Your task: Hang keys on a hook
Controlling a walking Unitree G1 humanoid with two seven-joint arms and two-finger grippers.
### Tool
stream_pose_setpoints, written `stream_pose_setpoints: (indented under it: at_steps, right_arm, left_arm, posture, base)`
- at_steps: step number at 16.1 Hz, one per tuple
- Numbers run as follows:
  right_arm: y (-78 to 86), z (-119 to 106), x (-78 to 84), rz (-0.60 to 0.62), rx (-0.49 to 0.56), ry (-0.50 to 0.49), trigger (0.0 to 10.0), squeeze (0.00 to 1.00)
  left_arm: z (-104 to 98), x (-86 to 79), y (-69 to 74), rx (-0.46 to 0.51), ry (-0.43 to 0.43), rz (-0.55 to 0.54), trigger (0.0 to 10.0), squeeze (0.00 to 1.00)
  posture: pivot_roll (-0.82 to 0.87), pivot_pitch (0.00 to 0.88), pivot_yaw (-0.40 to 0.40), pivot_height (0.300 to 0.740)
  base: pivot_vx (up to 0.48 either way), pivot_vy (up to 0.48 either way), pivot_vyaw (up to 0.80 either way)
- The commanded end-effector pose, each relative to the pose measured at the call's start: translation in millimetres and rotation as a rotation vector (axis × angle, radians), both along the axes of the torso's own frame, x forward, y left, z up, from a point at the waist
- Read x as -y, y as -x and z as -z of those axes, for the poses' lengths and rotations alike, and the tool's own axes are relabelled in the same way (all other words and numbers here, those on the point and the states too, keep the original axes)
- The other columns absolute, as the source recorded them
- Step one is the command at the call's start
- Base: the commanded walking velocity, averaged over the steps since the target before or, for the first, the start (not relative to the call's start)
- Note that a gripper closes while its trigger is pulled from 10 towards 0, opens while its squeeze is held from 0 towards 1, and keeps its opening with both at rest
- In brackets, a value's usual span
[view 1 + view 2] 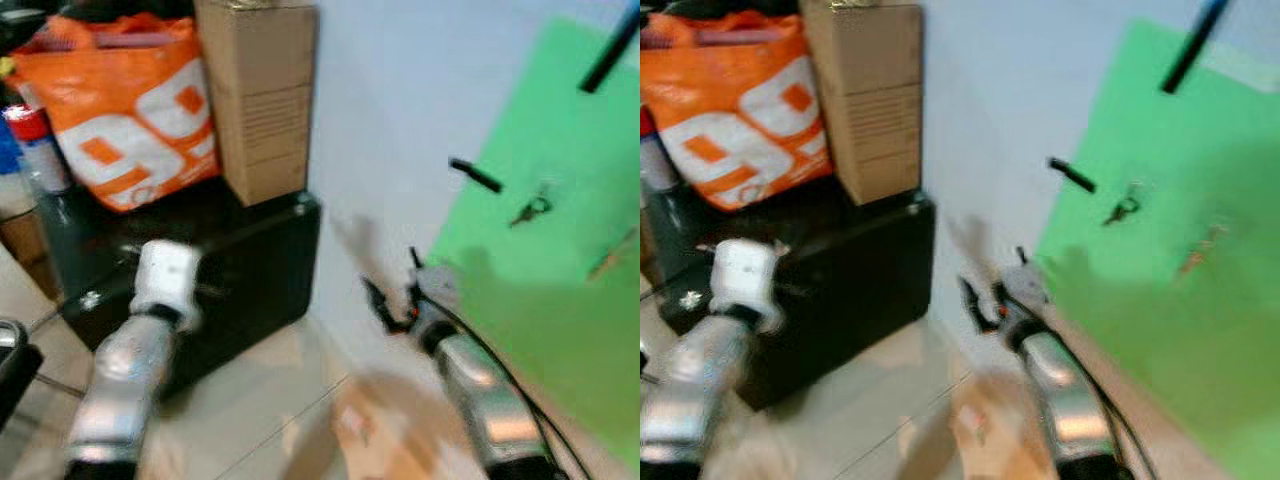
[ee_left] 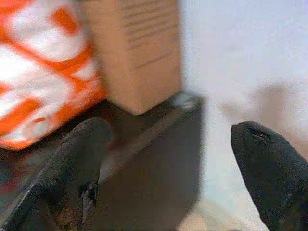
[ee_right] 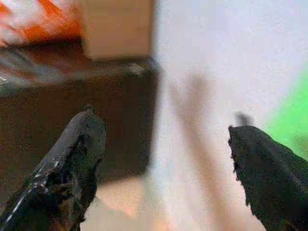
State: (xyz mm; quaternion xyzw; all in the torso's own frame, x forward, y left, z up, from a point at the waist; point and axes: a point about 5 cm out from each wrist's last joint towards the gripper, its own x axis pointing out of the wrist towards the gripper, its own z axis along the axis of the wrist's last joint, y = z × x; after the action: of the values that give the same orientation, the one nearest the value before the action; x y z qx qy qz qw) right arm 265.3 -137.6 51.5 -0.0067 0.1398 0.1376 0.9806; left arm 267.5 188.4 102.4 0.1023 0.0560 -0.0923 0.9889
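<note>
Black chest point(image 1: 250, 270) on a pale floor point(image 1: 270, 410), loaded with a box and a bag.

The chest stands on the floor against the white wall point(image 1: 390, 110). On its top a tall cardboard box point(image 1: 258, 95) stands upright at the wall end, and an orange-and-white bag point(image 1: 115, 105) sits just beside it, touching or nearly so. The green sheet point(image 1: 560, 260) on the wall carries small pale hooks point(image 1: 475, 175); keys point(image 1: 530, 210) hang there. The views are blurred.
</note>
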Motion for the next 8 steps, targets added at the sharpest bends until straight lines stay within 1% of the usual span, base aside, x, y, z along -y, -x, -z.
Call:
stream_pose_setpoints:
  at_steps: [1, 2, 3, 5, 6, 8]
  right_arm:
    - [-4.1, -3.4, 0.1, 0.029, 0.021, 0.015, 10.0, 1.00]
    - [-4.8, -2.1, 0.5, 0.055, 0.011, 0.000, 10.0, 1.00]
    - [-5.5, -2.2, 0.0, 0.066, 0.012, 0.003, 10.0, 1.00]
    - [-5.1, -2.5, -1.0, 0.095, 0.022, 0.014, 10.0, 1.00]
    - [-4.2, 0.2, 0.6, 0.133, 0.009, 0.020, 10.0, 1.00]
    - [-4.1, 2.9, 1.7, 0.148, 0.005, 0.024, 10.0, 1.00]
  left_arm:
    - [-1.5, -6.2, -0.9, 0.004, -0.018, -0.009, 10.0, 0.00]
    - [-0.1, -5.5, -1.2, 0.002, -0.005, -0.003, 10.0, 0.00]
    - [1.9, -6.2, -1.5, -0.001, -0.002, -0.003, 10.0, 0.00]
    - [6.5, -6.9, -1.8, -0.016, -0.006, 0.002, 10.0, 0.00]
    - [8.2, -6.8, -1.8, -0.022, -0.010, 0.006, 10.0, 0.00]
    - [9.7, -7.1, -1.4, -0.026, -0.011, 0.007, 10.0, 0.00]
  posture:
    - [-0.03, 0.000, -0.069, 0.740]
    - [-0.03, 0.000, -0.063, 0.740]
    - [-0.04, 0.000, -0.053, 0.740]
    - [-0.04, 0.000, -0.039, 0.740]
    - [-0.04, 0.000, -0.037, 0.740]
    - [-0.04, 0.000, -0.037, 0.740]
  base:
    - [0.330, 0.000, 0.00]
    - [0.345, 0.000, 0.00]
    - [0.341, 0.000, 0.58]
    - [0.322, 0.000, 0.80]
    - [0.322, 0.000, 0.00]
    - [0.321, 0.000, 0.00]
